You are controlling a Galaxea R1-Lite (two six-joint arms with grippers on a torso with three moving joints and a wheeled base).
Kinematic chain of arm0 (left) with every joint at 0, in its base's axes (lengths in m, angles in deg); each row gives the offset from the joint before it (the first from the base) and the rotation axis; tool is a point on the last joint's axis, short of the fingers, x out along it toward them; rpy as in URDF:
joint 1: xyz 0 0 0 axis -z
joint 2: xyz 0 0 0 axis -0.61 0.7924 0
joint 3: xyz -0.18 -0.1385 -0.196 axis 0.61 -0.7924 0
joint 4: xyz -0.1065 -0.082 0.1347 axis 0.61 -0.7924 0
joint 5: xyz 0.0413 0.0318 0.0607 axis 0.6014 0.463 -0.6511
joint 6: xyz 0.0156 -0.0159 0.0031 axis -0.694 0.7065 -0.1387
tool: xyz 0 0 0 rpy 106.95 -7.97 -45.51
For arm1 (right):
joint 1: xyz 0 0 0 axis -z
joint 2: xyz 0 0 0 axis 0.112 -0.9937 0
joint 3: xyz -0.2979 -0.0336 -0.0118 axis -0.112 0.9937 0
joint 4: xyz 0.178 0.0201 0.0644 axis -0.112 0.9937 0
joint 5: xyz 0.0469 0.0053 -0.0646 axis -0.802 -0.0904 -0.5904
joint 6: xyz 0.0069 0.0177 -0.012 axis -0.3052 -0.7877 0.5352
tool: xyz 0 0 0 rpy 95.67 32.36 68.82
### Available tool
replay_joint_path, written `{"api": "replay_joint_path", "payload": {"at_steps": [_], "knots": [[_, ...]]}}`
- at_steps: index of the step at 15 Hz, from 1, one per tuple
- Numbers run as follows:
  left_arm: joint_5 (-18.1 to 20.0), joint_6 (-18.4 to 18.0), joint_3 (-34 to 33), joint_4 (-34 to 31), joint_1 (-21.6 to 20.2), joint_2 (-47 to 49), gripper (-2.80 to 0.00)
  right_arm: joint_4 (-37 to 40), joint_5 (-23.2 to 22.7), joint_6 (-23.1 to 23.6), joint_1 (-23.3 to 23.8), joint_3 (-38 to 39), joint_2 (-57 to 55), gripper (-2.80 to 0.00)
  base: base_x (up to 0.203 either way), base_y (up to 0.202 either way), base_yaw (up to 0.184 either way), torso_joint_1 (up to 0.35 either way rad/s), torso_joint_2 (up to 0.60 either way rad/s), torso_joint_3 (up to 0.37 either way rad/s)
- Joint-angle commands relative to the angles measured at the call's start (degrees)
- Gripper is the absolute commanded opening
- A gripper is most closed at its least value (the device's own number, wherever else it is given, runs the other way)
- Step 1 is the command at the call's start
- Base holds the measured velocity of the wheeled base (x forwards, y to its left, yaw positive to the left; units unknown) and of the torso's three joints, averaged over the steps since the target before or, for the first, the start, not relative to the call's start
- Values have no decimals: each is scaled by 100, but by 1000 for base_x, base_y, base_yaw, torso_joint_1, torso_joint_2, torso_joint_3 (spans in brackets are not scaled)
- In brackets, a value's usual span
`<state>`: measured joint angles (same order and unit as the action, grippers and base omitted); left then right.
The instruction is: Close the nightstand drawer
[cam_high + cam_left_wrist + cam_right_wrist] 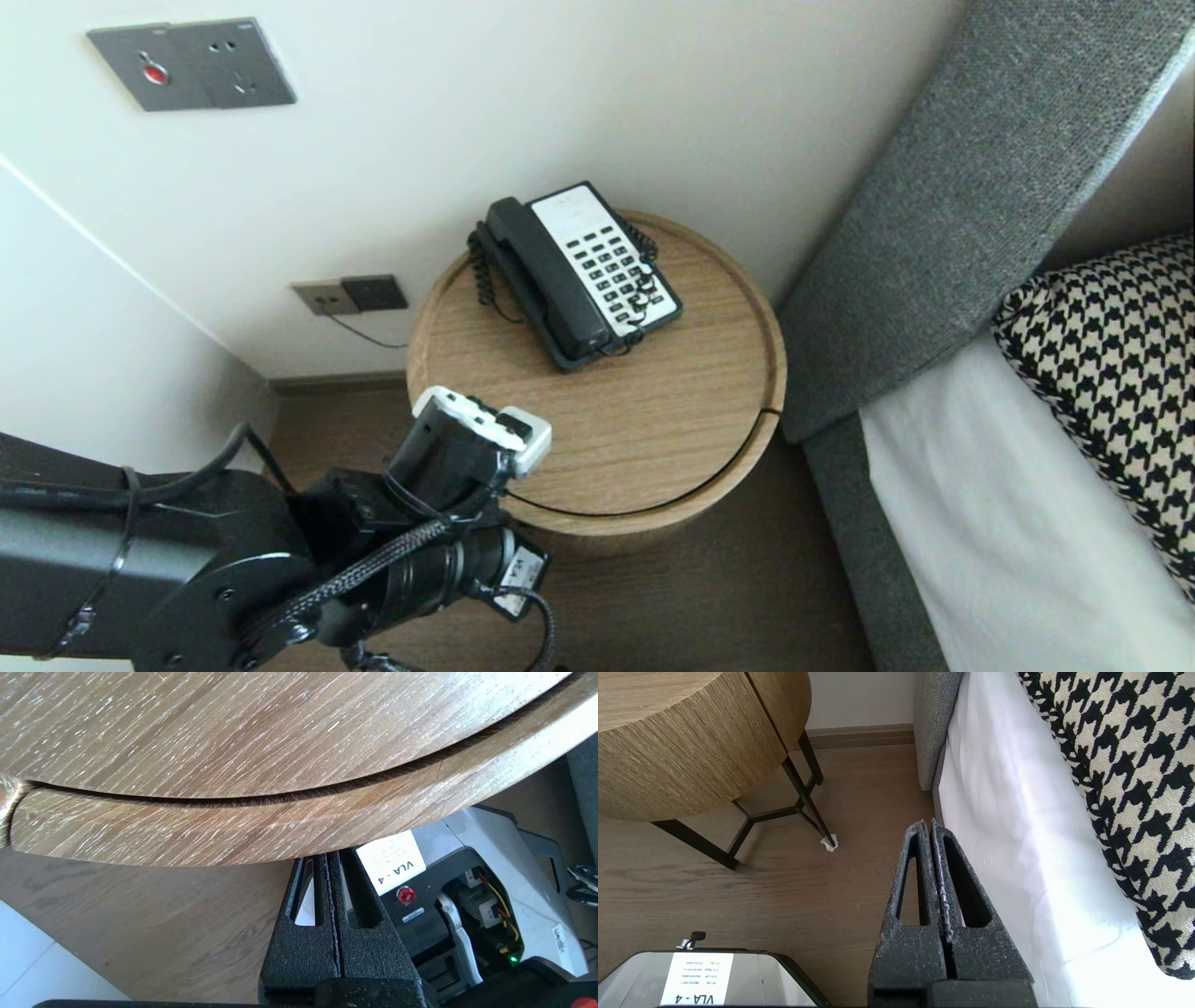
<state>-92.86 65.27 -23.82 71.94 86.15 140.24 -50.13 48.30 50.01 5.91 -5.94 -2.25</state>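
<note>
A round light-oak bedside table [653,411] with a raised rim stands in a corner, between a white wall and a grey fabric headboard [943,215]. A black corded telephone with a white keypad panel [574,275] sits toward the back of the tabletop. Its handset lies in the cradle and the coiled cord loops beside it. The lettering on the keys is too small to read.

The left arm [439,476] reaches in from the lower left, its white-capped wrist over the table's near edge. The left wrist view shows the left gripper [328,858] with its two black textured fingers pressed together and nothing between them. The tips are close against the table's outer rim; whether they touch it cannot be told. The same view shows the robot's base with a white label reading "VLA - 4" [395,863] and a small red button [405,895].

The right gripper [930,823] hangs low over the brown wood floor [784,896], its fingers also closed and empty. It is just beside a white bedsheet [1017,835] and a black-and-white houndstooth pillow [1125,765].
</note>
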Motion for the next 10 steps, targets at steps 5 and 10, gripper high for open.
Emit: {"api": "replay_joint_path", "payload": {"at_steps": [5,10], "knots": [[-154,-13,-952,-37,100,-533,-280,-1,-2,0,0,1,9,-280,0,0,0,0,0,0],[-161,143,-2072,-21,-36,-1405,-280,-1,-2,0,0,1,9,-280,0,0,0,0,0,0]]}}
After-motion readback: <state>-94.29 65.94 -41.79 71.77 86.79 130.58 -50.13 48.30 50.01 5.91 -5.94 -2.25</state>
